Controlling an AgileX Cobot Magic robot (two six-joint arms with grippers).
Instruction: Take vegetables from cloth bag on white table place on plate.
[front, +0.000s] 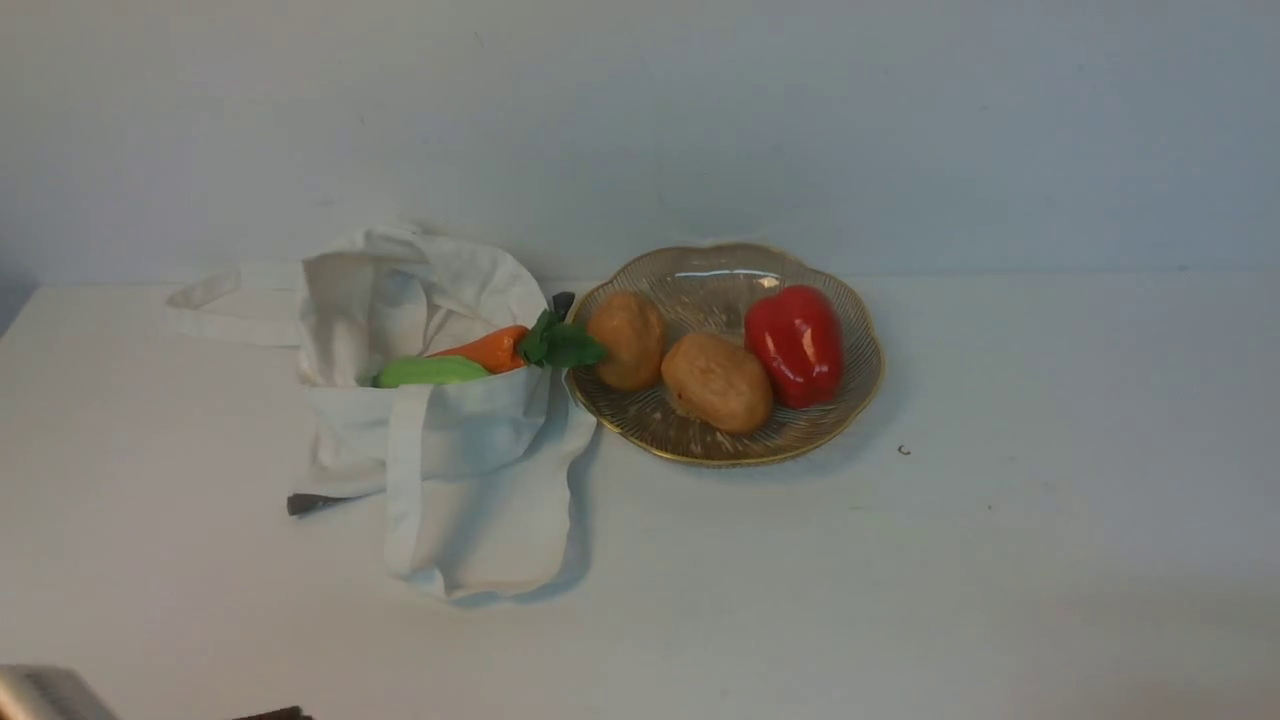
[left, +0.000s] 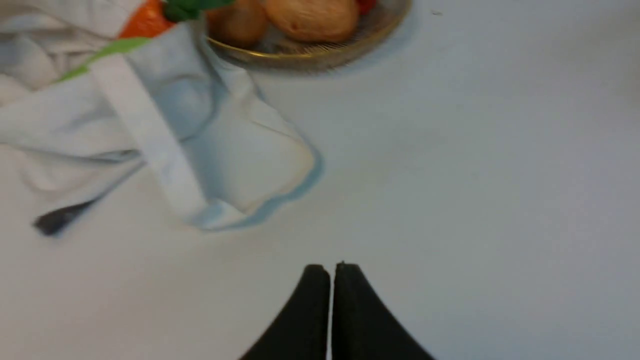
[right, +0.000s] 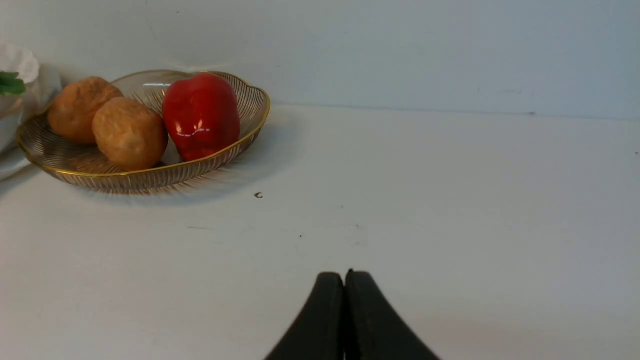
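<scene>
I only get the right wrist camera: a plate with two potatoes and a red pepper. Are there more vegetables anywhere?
Observer: Yes. An orange carrot lies in the mouth of the cloth bag, leaves toward the plate.
Operator: Anything else in there?
Observer: A green pod lies beside the carrot, also in the opening.
Operator: What is the other claw doing?
Observer: The left gripper is shut and empty, with bare white table between it and the bag.
</scene>
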